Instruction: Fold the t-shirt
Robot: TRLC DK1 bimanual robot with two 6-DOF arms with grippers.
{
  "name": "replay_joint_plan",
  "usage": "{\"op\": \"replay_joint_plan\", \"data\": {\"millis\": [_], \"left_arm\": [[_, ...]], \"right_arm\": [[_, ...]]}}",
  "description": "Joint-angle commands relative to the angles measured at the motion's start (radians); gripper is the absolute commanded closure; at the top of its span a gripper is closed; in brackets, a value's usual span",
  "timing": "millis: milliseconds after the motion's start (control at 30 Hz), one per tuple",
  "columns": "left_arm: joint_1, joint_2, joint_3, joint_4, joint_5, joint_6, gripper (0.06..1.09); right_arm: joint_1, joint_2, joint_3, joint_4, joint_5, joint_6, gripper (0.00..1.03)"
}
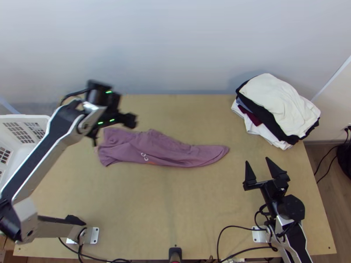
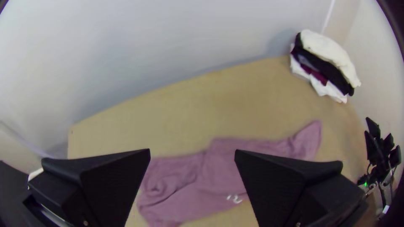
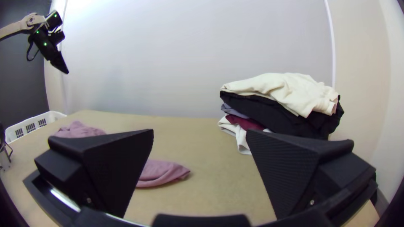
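Closest to you, on the L side, is your L arm (image 1: 37,153), raised over the table (image 1: 197,210), prob. so its wrist cam can look down on the work. Beyond it at the L edge sits the white basket (image 1: 17,151), likely kept off to the side as the laundry supply. Your L gripper (image 2: 192,152) hangs above the cloth's broad L end w/ its fingers spread and nothing between them, presumably kept high for a clear approach.

Mid-table, a bit L of centre, you've got the mauve t-shirt (image 1: 171,151): a long, loosely bunched strip, wide at L, tapering to R, white print (image 1: 145,156) near its near edge. It isn't laid out flat, so you'd prob. want it spread before any proper fold.

Front R, your R gripper (image 3: 200,132) is apart from the shirt, fingers wide open, empty; looks parked there to leave room, yet handy for the tapered end. Far R, the stack (image 1: 267,136) of clothes, cream one (image 1: 272,96) on top, sits near the corner, prob. to keep finished pcs. out of the folding area.
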Motion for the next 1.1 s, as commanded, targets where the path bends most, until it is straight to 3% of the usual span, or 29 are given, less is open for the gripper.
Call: {"op": "replay_joint_plan", "data": {"millis": [0, 67, 133, 400, 633, 967, 1067], "left_arm": [[0.099, -0.081, -0.159, -0.024, 0.043, 0.074, 0.24], [0.159, -0.114, -0.237, -0.027, 0.052, 0.086, 0.46], [0.22, -0.133, -0.303, -0.023, 0.076, 0.108, 0.54], [0.404, -0.085, -0.472, 0.124, 0.109, 0.203, 0.54], [0.449, -0.012, -0.533, 0.218, 0.107, 0.25, 0.54], [0.444, 0.09, -0.543, 0.308, 0.133, 0.238, 0.54], [0.441, 0.113, -0.53, 0.31, 0.184, 0.229, 0.54]], "right_arm": [[-0.002, -0.007, -0.008, -0.017, 0.001, 0.017, 0.03], [-0.002, -0.007, -0.008, -0.017, 0.001, 0.017, 0.03], [-0.002, -0.007, -0.008, -0.017, 0.001, 0.017, 0.03], [-0.002, -0.007, -0.008, -0.017, 0.001, 0.017, 0.03], [-0.002, -0.007, -0.008, -0.017, 0.001, 0.017, 0.03], [-0.002, -0.007, -0.008, -0.017, 0.001, 0.017, 0.03], [-0.001, -0.007, -0.008, -0.017, 0.001, 0.017, 0.03]]}}
